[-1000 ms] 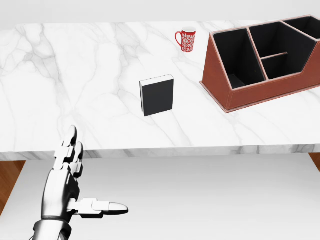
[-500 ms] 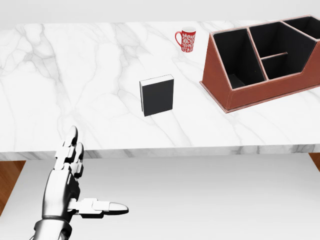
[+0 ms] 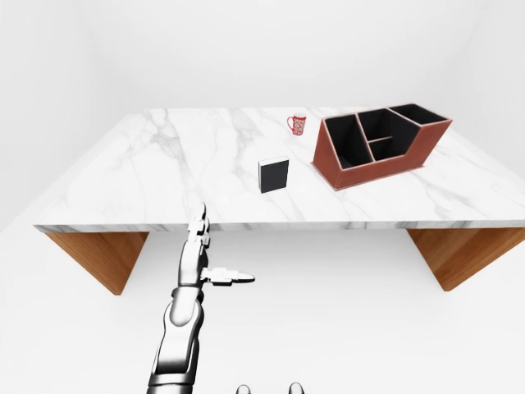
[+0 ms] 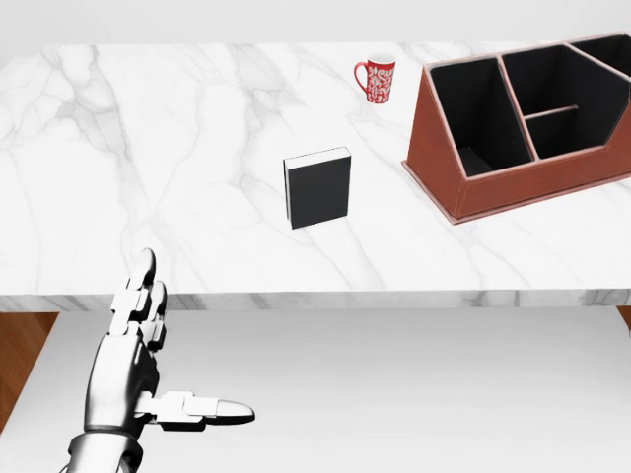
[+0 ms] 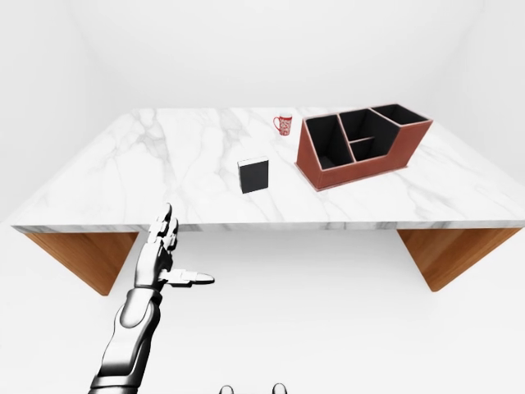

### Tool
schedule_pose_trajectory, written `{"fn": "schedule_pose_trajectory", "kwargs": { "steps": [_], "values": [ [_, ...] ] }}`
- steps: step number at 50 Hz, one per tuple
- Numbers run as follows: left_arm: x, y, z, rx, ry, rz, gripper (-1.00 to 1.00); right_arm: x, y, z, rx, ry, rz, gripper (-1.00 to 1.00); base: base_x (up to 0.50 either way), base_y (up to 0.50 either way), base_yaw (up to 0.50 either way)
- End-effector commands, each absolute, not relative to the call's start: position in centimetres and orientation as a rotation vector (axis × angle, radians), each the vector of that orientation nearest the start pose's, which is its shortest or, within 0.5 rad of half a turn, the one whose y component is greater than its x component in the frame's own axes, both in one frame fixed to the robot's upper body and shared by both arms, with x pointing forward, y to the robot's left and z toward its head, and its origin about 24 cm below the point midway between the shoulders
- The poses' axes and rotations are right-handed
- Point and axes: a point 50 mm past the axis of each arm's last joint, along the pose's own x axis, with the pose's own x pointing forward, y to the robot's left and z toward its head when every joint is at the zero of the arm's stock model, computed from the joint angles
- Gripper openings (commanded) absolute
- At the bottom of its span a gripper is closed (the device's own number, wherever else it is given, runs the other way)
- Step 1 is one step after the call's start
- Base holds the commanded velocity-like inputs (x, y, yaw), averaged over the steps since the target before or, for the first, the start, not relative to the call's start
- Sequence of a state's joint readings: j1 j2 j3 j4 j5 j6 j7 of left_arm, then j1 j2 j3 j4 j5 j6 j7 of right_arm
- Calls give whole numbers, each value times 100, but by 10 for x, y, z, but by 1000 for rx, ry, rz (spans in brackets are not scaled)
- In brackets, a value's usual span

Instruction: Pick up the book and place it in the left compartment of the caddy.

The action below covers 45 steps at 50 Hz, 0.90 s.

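Observation:
A black book [image 4: 318, 188] with white page edges stands upright near the middle of the marble table [image 4: 148, 168]. To its right sits the reddish-brown caddy [image 4: 532, 187] with black compartments; its left compartment [image 4: 473, 113] is a long slot with nothing showing in it. My left hand [image 4: 158, 345] hovers open below the table's near edge, at the lower left of the head view, fingers straight and thumb pointing right. It is well apart from the book. My right hand shows in no view.
A red patterned mug [image 4: 377, 78] stands near the table's top edge, up and right of the book and left of the caddy. Wooden legs [image 3: 97, 256] carry the table at both ends. White floor lies below.
The whole picture has slid slightly right and down, so the camera has moved. The left hand keeps nearly the same open pose.

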State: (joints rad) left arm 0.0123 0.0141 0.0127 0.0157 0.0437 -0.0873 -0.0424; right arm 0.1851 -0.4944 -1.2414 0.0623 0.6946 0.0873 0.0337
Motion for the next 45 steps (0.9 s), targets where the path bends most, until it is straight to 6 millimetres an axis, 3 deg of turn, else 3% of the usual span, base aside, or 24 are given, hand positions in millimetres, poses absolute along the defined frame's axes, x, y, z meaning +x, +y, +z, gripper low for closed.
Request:
{"fn": "schedule_pose_trajectory", "kwargs": {
  "steps": [1, 45],
  "values": [
    [251, 153, 43, 62, -57, -28, 100, 57, -456, 147, 143, -416, -1067, 100, 0, 0, 16],
    [252, 153, 39, 61, -41, -30, 100, 56, -455, 147, 140, -416, -1062, 100, 0, 0, 16]
  ]
}}
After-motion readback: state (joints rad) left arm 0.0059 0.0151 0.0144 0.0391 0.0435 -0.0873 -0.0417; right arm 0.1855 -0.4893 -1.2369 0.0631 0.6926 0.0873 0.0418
